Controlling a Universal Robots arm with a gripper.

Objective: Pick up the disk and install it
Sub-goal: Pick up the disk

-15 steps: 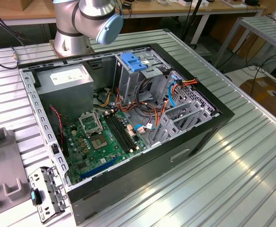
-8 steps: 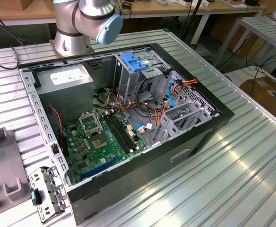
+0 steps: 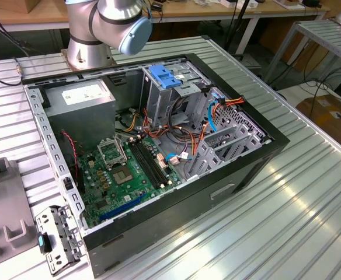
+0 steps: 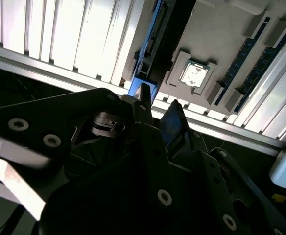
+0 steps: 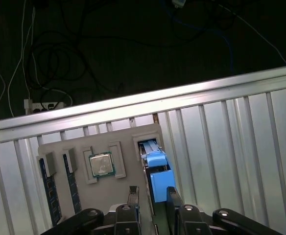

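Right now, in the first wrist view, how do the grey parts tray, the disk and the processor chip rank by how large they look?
1. grey parts tray: clearly the largest.
2. disk: seen edge-on, standing in its tray slot.
3. processor chip: the smallest, lying flat in the tray.

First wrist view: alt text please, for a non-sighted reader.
The black two-fingered gripper, fingers apart, is poised over the disk, a flat drive in a bright blue plastic carrier standing on edge in a slot of a grey plastic holder tray. The tray also holds a square silver processor chip and rests on a ribbed aluminium table.
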